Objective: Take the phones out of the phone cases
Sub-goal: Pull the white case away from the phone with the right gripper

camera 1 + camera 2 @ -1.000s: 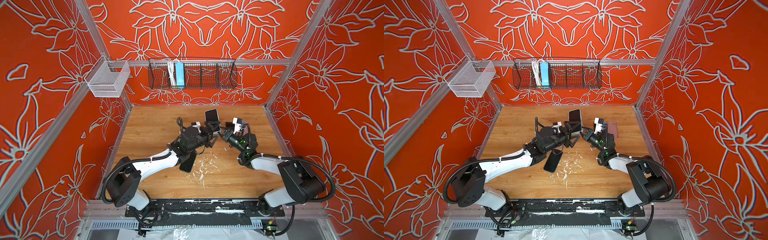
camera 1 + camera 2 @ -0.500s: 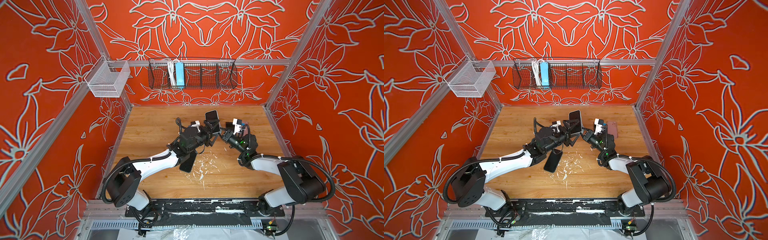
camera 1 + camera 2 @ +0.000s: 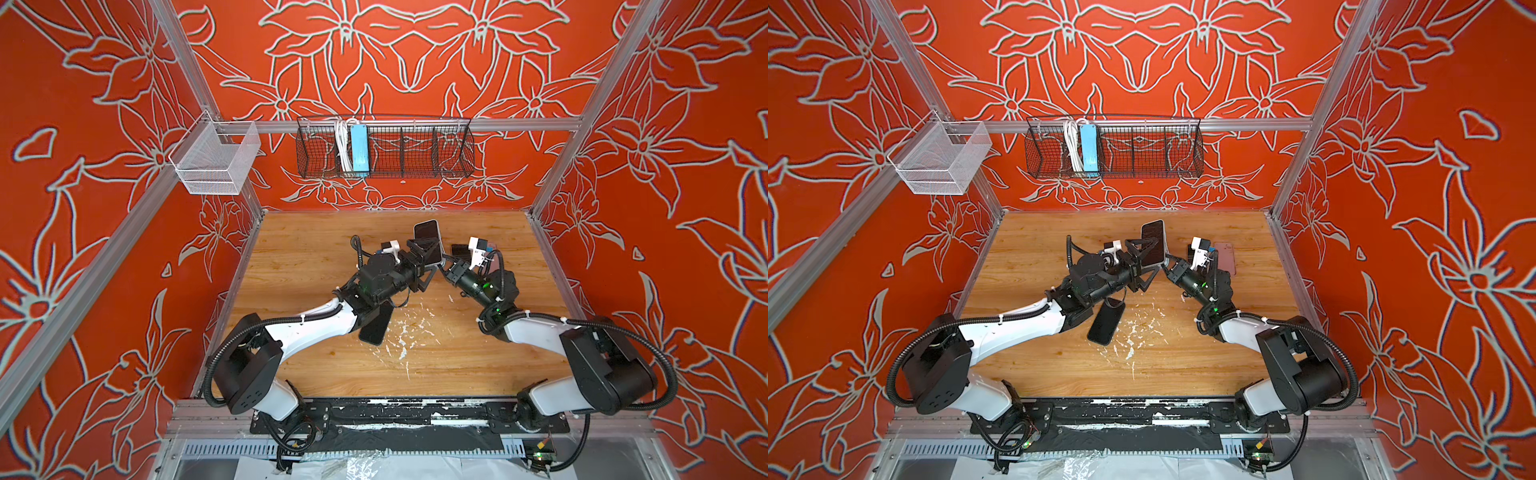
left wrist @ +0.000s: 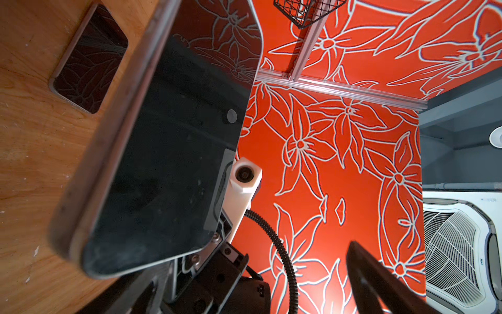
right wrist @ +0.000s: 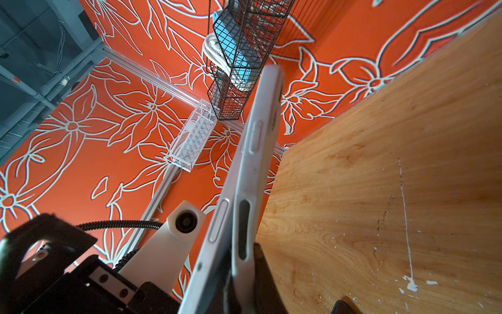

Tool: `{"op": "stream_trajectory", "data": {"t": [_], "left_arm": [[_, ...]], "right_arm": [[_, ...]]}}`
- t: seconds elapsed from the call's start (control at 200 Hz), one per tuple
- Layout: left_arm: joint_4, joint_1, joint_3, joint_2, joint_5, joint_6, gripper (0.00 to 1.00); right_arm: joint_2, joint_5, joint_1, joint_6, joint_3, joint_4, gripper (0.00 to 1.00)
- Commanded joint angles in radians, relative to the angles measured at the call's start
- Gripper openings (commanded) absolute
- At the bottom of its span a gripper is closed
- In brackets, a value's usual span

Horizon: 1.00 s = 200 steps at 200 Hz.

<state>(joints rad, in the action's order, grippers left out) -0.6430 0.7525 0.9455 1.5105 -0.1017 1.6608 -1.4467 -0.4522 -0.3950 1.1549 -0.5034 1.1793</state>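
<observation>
Above mid-rear of wooden bench (image 3: 316, 257), betw. both arms: dark-screened smartphone (image 3: 428, 245) in pale grey rubbery phone case (image 5: 254, 152), held tilted up. R fingers (image 5: 262, 271) pinched tight on case's lower end, where phone rim stands apart fr. case wall. L fingers (image 4: 375, 280) spread fully wide beside phone, gripping nothing.

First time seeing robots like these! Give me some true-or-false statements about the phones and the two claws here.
The right gripper is pinched shut on the phone case. True.
The left gripper is clamped shut. False: its jaws stand wide open.
A dark phone lies flat on the table, partly under the left arm. True.
The black wire basket is empty. False: it holds a blue power strip.
</observation>
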Motion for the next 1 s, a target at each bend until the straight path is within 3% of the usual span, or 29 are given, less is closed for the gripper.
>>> {"op": "stream_trajectory", "data": {"t": [0.0, 0.155, 0.385, 0.826, 0.996], "left_arm": [[-0.018, -0.008, -0.012, 0.016, 0.023, -0.013, 0.98], [0.013, -0.013, -0.007, 0.011, 0.033, -0.035, 0.92], [0.049, -0.023, -0.016, -0.006, 0.056, -0.065, 0.73], [0.076, -0.045, 0.007, -0.001, 0.051, -0.108, 0.46], [0.000, -0.047, 0.016, 0.029, 0.016, -0.077, 0.28]], "right_arm": [[0.039, 0.001, -0.007, -0.006, 0.009, 0.077, 0.00], [0.055, 0.000, -0.005, -0.006, 0.020, 0.077, 0.00], [0.088, 0.002, -0.007, -0.015, 0.035, 0.073, 0.00], [0.110, -0.012, -0.008, -0.014, 0.058, 0.069, 0.00], [0.134, -0.002, -0.008, -0.018, 0.074, 0.035, 0.00]]}}
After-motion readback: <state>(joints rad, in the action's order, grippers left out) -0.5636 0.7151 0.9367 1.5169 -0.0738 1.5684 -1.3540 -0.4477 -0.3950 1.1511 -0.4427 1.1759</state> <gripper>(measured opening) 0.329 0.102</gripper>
